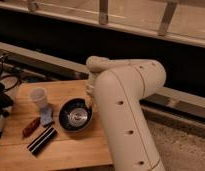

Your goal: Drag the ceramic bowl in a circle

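The ceramic bowl [76,115] is a round, dark, glossy bowl with a paler shiny centre. It sits on the wooden table [66,150], right of the middle. My gripper [89,102] reaches down at the bowl's right rim, mostly hidden behind my large white arm [127,105]. Whether it touches the rim is not visible.
A translucent whitish cup [38,96] stands left of the bowl, with a small blue item [46,116] in front of it. A red-brown object [30,126] and a black bar-shaped item [42,140] lie at the front left. Dark equipment with cables [2,97] is at the left edge.
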Tool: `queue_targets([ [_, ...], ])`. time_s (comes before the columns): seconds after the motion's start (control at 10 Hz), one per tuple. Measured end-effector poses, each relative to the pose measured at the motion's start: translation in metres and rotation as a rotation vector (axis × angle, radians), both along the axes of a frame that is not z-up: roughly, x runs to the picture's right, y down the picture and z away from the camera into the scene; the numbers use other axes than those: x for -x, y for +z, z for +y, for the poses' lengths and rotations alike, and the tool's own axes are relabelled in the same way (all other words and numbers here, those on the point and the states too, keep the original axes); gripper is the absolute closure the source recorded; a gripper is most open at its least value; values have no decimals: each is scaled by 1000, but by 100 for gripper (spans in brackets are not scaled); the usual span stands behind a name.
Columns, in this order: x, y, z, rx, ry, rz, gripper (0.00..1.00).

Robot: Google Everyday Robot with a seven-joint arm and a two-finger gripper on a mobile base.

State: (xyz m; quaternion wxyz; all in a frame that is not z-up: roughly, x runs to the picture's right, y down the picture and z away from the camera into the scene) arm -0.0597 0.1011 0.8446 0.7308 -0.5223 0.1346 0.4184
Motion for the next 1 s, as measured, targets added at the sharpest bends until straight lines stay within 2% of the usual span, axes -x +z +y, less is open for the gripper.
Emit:
queue_targets([
  [0.2,-13,-2,-11,-14,29,19,100],
  [0.4,-42,0,-30,-23,67,67,100],
  [0.5,-52,0,-34,-26,78,83,100],
  [0.7,-87,-3,-42,-25,111,132,100],
  [0.8,-97,-2,-40,-23,101,123,100],
  [1.0,-93,-6,-33,-21,83,107,100],
])
